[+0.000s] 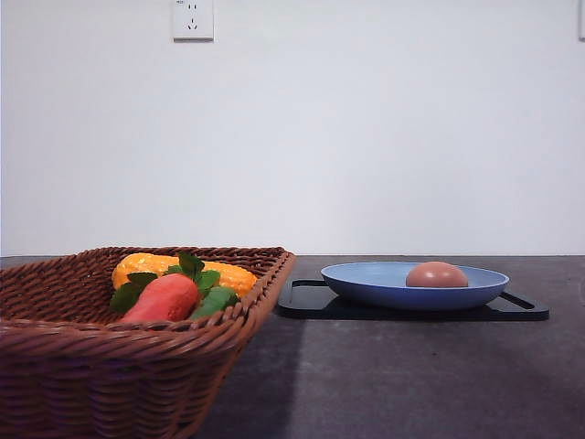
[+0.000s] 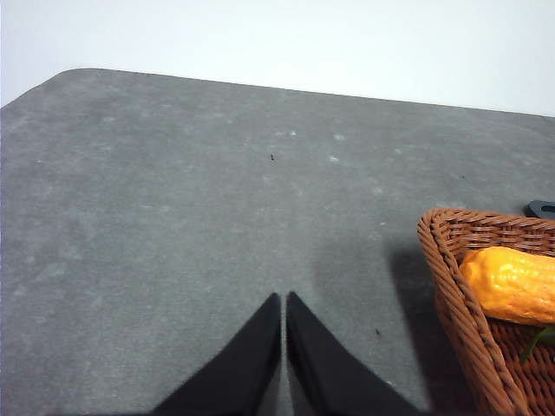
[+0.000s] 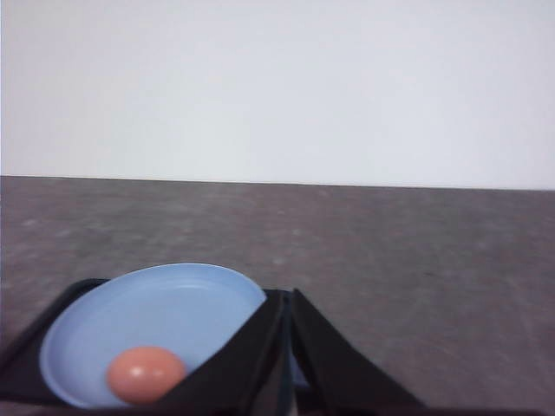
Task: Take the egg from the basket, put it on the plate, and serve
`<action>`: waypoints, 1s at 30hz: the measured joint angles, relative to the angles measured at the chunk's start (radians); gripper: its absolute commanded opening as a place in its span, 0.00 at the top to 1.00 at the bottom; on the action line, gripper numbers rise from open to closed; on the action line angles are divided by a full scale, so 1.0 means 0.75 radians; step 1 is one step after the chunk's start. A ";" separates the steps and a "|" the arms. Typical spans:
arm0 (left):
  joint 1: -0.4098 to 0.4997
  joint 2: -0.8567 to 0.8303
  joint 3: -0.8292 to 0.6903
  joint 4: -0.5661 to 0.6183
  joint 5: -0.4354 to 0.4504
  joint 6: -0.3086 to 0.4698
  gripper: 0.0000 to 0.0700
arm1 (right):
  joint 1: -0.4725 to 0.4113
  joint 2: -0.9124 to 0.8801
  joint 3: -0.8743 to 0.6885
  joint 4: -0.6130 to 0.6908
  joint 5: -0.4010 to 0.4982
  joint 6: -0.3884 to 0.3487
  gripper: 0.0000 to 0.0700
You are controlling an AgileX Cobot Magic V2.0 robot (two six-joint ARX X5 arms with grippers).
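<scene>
The egg is lying in the blue plate on the black tray. Both the left gripper and right gripper are showing fingertips pressed together, gripping nothing.

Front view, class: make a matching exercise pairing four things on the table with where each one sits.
Things:
1. egg
2. carrot
3. plate
4. basket

Places:
A. on the black tray
B. nearest the camera, on the robot's left
C. on the blue plate
D. in the basket, in front of the corn cob

Pairs: 1-C, 2-D, 3-A, 4-B
</scene>
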 measured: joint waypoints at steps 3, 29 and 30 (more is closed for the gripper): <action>0.000 0.000 0.000 0.000 0.000 0.000 1.00 | -0.052 -0.048 -0.072 0.035 -0.123 -0.001 1.00; 0.000 0.000 0.000 0.000 0.000 0.000 1.00 | -0.138 -0.139 -0.212 -0.197 -0.190 0.002 1.00; 0.000 0.000 0.000 0.000 0.000 0.000 1.00 | -0.138 -0.139 -0.212 -0.197 -0.190 0.011 1.00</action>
